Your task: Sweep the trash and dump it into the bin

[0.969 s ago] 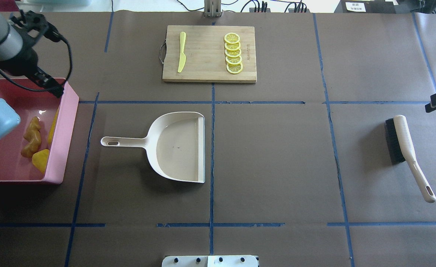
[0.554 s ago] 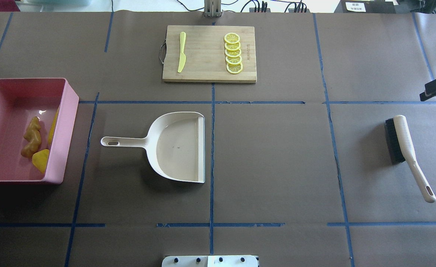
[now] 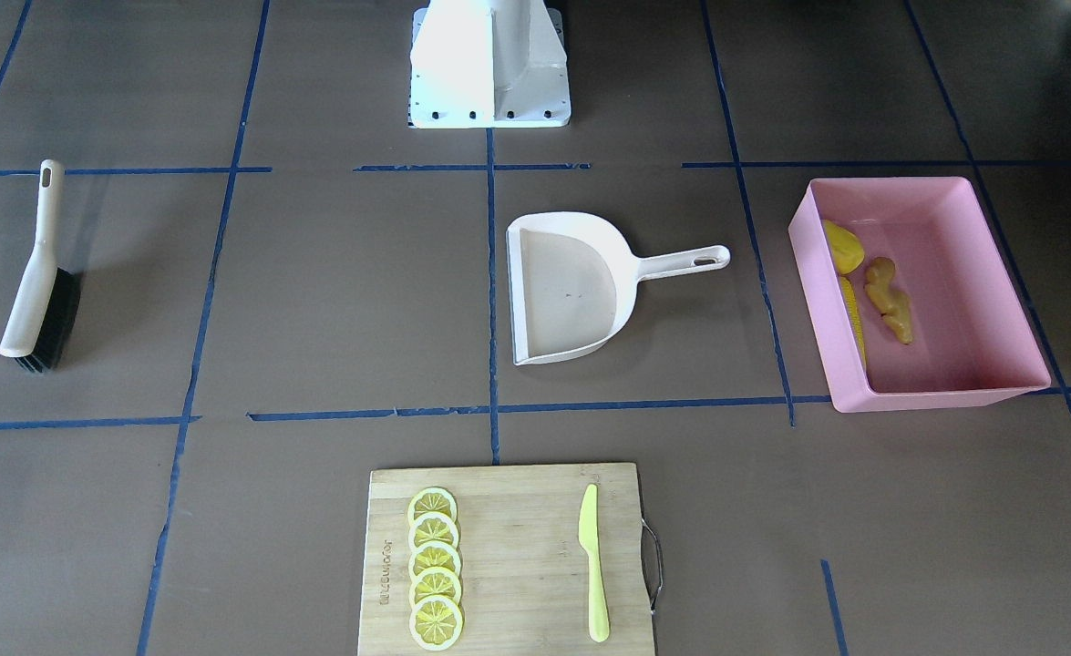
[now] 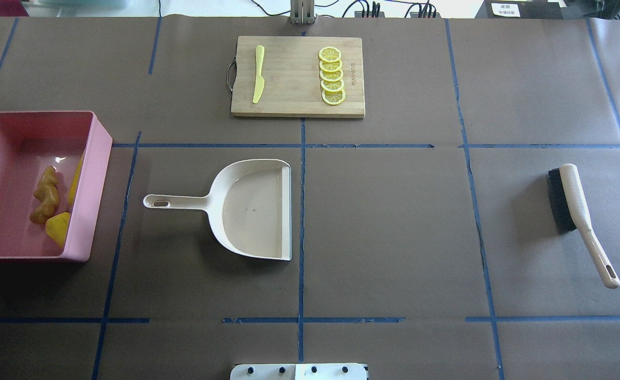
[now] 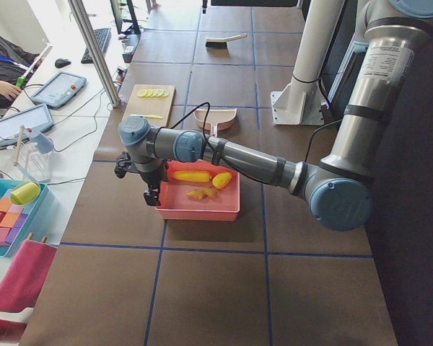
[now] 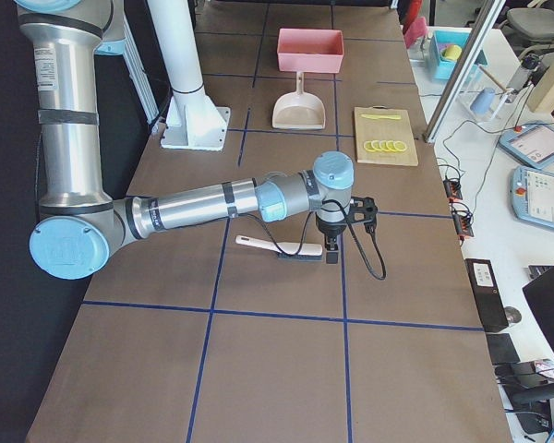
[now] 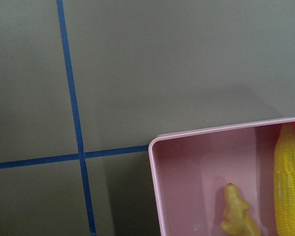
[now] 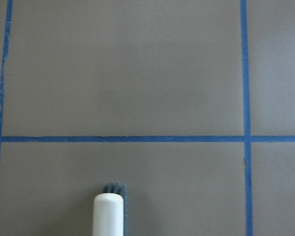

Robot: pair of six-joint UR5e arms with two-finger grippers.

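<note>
While the trash lies in the bin at the table's nine o'clock, it cannot be told whether the jaws of the left gripper and the right gripper are open or shut.

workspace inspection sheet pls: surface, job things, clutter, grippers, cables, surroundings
surface: brown table paper with a blue tape grid; no loose trash seen on it.
job's things: corn cob, potato lump and ginger root all lie inside the pink bin.
clutter: empty dustpan mid-table; brush on the robot's right; cutting board with lemon slices and green knife.
grippers: left gripper hangs outside a bin corner; right gripper by the brush's head end; open or shut cannot be told.
cables: wrist cable loops off the right arm; plugs at the far edge.
surroundings: tablets on a side desk.
</note>
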